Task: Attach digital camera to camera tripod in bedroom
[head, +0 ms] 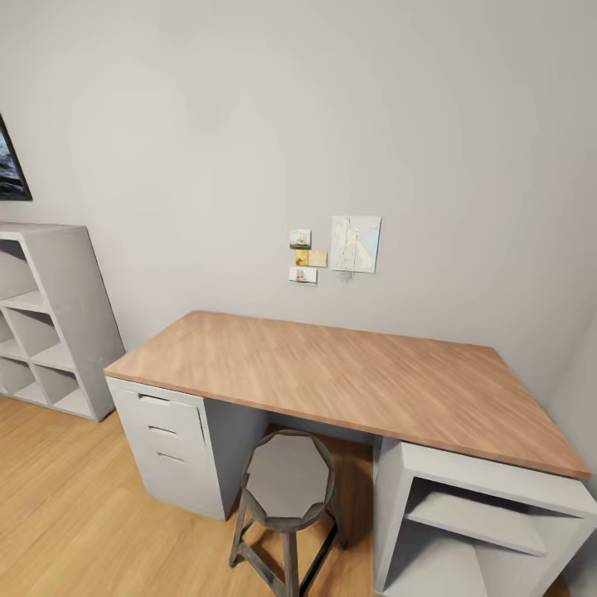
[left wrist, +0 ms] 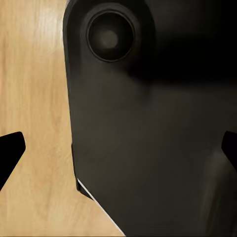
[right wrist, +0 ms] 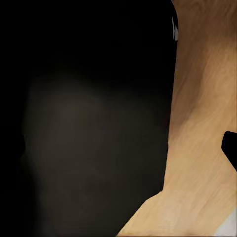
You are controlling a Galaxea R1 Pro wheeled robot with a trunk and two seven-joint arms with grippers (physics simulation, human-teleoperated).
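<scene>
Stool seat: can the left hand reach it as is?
Probably not: the left hand hangs open beside the robot's dark body over the floor, while the stool stands ahead, half under the desk.

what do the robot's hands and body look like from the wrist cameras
Both wrist views show plain black fingertips at the picture edges, no cables or markings visible. A large, smooth, dark charcoal rounded robot body with a round recessed socket sits over the light wood floor.

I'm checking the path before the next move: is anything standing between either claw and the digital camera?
That can't be judged here: the head view takes in a wooden desk with a bare top, a stool and white cube shelving. The left claw hangs open over the plank floor beside a dark robot part.
</scene>
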